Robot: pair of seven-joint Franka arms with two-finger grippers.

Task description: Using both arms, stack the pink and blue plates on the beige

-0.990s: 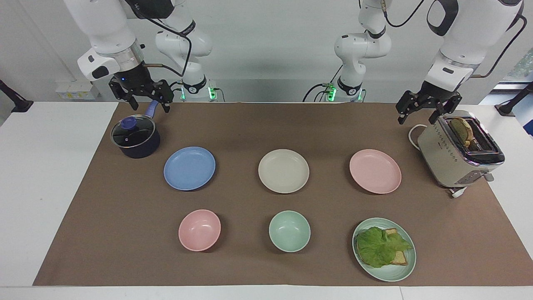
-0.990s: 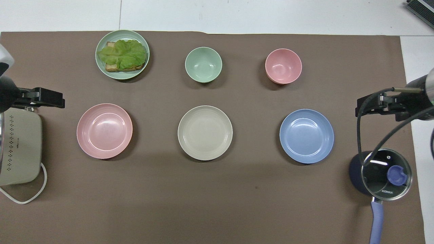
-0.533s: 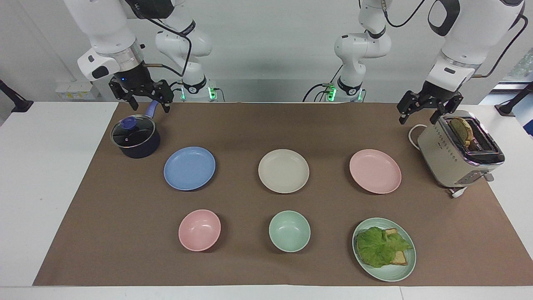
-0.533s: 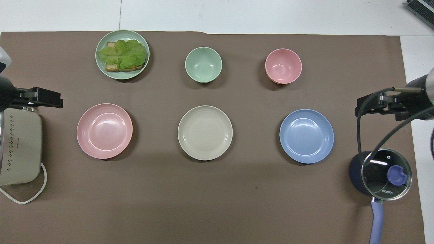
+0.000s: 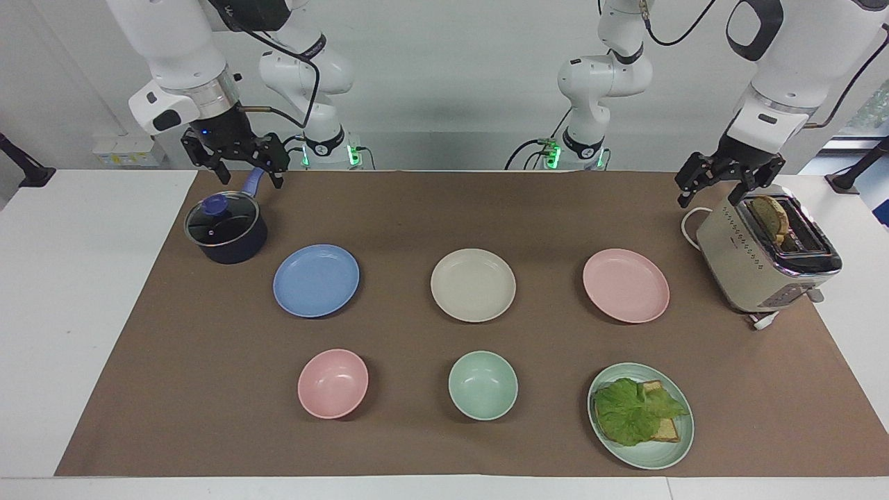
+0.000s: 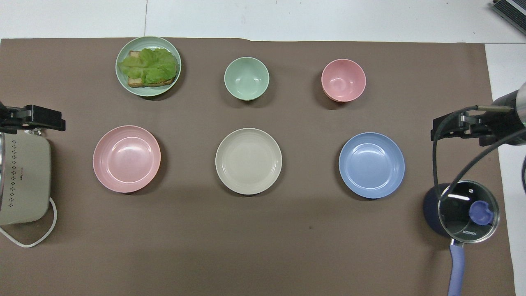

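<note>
Lying in a row across the brown mat, the blue plate (image 5: pixel 316 280) sits toward the right arm's end, the beige plate (image 5: pixel 473 285) in the middle and the pink plate (image 5: pixel 626 285) toward the left arm's end, all apart and none stacked. The right gripper (image 5: pixel 236 154) hangs empty with fingers apart above a pot (image 5: pixel 225 228), while the left gripper (image 5: pixel 729 176), also empty and spread, hangs beside a toaster (image 5: pixel 767 255). Each arm should probably come down on its own plate's rim, lift it clear of the mat, and take turns over beige so the arms do not collide.

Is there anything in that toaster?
Yes. A browned slice of bread stands up out of one slot of the toaster.
</note>
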